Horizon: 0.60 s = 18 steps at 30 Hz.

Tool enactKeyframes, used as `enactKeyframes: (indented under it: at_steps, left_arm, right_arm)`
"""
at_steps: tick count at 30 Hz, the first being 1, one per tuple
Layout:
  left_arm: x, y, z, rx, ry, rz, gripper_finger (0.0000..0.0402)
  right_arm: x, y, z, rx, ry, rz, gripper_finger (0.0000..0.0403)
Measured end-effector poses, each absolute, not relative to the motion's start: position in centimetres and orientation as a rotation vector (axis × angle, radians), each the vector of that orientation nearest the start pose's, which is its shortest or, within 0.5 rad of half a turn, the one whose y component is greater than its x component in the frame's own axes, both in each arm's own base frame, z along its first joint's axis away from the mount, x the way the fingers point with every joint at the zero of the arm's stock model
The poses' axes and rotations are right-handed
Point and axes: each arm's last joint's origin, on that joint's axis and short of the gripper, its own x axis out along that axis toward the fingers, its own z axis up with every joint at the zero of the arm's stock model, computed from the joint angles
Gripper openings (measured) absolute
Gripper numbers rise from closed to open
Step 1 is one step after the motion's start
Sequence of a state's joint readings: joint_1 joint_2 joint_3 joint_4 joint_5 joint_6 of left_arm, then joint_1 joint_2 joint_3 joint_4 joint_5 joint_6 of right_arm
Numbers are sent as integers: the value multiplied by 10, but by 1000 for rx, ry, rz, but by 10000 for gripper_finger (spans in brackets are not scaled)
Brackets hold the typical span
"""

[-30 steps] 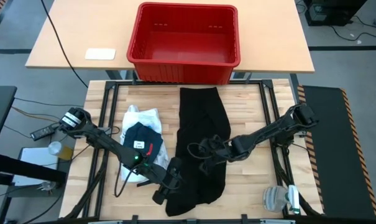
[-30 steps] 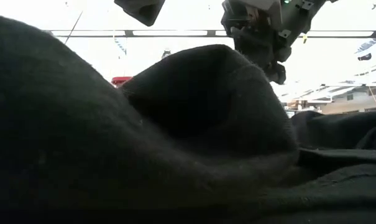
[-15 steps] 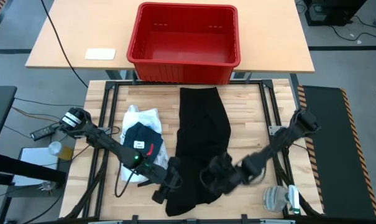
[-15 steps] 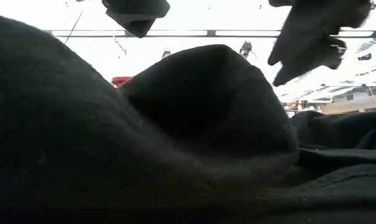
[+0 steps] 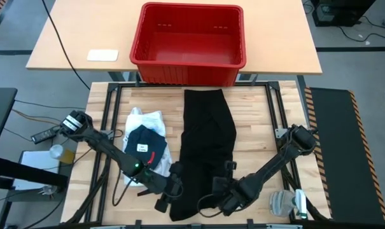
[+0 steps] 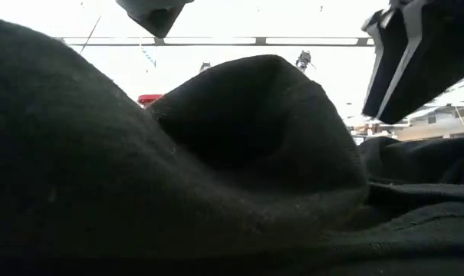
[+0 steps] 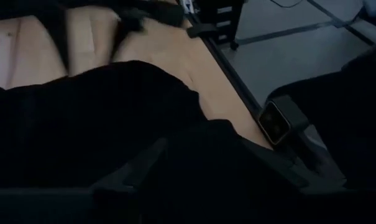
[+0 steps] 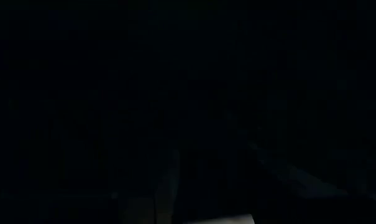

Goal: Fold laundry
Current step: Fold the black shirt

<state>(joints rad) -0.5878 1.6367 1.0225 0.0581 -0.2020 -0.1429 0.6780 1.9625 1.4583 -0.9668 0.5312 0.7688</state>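
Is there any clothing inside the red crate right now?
No, the high view shows the red crate with a bare floor, while the black garment and the white shirt lie on the table.

We find the high view looking straight down from well above, taking in the whole bench (image 5: 109, 102), both arms and the red crate (image 5: 189, 43) beyond it. The low view sits at bench height, facing level toward the room, so close to the large black garment (image 6: 178, 192) that cloth fills most of it. The left wrist view looks closely along that same garment (image 7: 100, 118) and the bench edge. The right wrist view is almost wholly dark.
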Motion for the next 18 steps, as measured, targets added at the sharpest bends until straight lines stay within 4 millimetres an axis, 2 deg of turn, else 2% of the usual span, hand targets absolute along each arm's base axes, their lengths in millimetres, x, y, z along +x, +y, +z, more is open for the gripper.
enactKeyframes:
  at_steps: [3,6,11,18]
  left_arm:
    - [295,-194,223,84,554,-345,194]
    - [293,-196,222,81,568,-342,194]
    - [286,-204,221,116,560,-291,194]
    - [285,-216,201,173,579,-233,194]
  right_arm:
    - [303,203,203,-221,1217,-389,167]
    - [314,187,206,-248,1271,-312,169]
    - [324,191,203,-340,1237,-139,172]
    - [327,187,196,-386,1245,-81,167]
